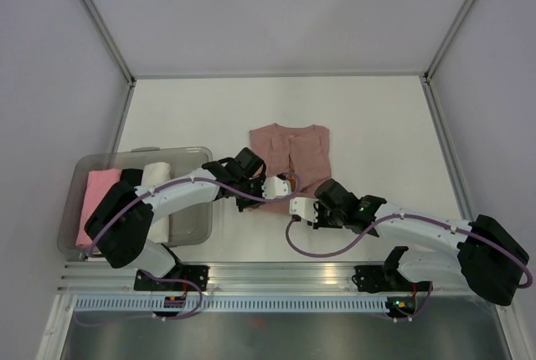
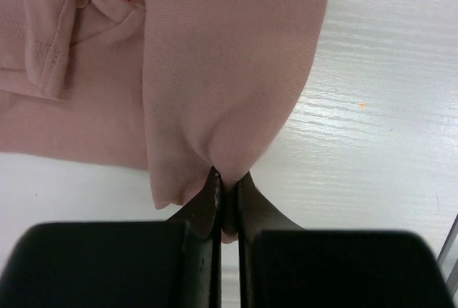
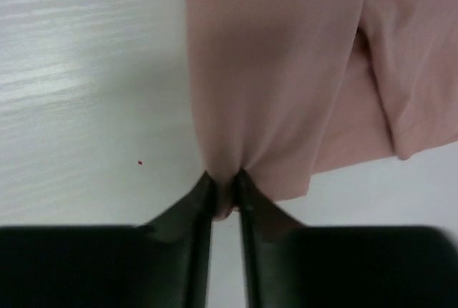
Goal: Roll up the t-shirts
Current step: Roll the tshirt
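White arm links (image 1: 180, 192), black joints (image 1: 126, 226), looping purple cables (image 1: 322, 253), tapered black fingers (image 2: 206, 204).

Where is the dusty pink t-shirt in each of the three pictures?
Top external: t-shirt lies mid-table, at picture centre.
Left wrist: fills upper left, edge pinched in left end effector.
Right wrist: fills upper right, edge pinched in right end effector.
Shared landmark: white table.
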`<control>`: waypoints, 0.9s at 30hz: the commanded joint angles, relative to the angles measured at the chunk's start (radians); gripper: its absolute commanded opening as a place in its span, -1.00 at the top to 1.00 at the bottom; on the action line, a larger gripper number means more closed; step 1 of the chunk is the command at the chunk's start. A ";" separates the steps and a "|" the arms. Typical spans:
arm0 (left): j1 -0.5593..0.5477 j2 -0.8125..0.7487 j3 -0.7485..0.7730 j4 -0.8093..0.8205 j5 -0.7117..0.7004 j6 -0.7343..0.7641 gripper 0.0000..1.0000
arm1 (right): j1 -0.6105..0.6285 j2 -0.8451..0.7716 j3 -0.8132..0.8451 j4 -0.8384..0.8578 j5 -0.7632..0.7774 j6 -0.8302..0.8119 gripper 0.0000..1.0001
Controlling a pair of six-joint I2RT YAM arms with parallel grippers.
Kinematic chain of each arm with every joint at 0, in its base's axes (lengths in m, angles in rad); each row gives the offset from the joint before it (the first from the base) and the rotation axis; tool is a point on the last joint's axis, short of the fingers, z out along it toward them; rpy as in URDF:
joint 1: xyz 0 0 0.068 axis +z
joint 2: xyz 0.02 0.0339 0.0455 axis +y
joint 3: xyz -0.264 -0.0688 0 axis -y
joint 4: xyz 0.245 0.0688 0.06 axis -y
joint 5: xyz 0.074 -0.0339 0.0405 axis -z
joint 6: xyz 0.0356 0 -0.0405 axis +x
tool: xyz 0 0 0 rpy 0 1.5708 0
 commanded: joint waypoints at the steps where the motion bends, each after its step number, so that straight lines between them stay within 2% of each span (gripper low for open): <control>1: 0.006 0.009 0.039 -0.012 0.045 -0.014 0.95 | 0.006 0.053 0.012 0.015 0.075 0.061 0.67; 3: 0.006 0.006 0.037 -0.022 0.043 -0.002 0.95 | 0.006 0.028 0.029 0.008 0.023 0.077 0.95; 4: 0.006 0.003 0.037 -0.043 0.043 0.004 0.95 | 0.004 0.013 0.029 0.000 -0.040 0.078 0.99; 7: 0.011 -0.017 0.031 -0.084 0.086 0.029 0.95 | 0.000 -0.050 0.041 -0.064 -0.143 0.061 0.99; 10: 0.021 -0.025 0.037 -0.173 0.182 0.062 0.95 | -0.015 -0.078 0.070 -0.205 -0.288 0.020 0.99; 11: 0.026 -0.023 0.049 -0.239 0.257 0.088 0.95 | -0.023 -0.076 0.080 -0.279 -0.341 0.017 0.99; 16: 0.052 -0.010 0.084 -0.362 0.394 0.157 0.95 | -0.126 -0.019 0.167 -0.433 -0.468 -0.089 0.99; 19: 0.083 0.015 0.127 -0.393 0.428 0.176 0.95 | -0.190 0.013 0.207 -0.427 -0.539 -0.092 0.99; 24: 0.121 0.110 0.187 -0.402 0.436 0.182 0.93 | -0.288 0.109 0.207 -0.313 -0.547 -0.005 1.00; 26: 0.138 0.147 0.204 -0.402 0.434 0.181 0.87 | -0.304 0.177 0.237 -0.299 -0.557 0.017 0.99; 27: 0.149 0.156 0.210 -0.402 0.433 0.182 0.77 | -0.307 0.195 0.250 -0.301 -0.559 0.023 0.99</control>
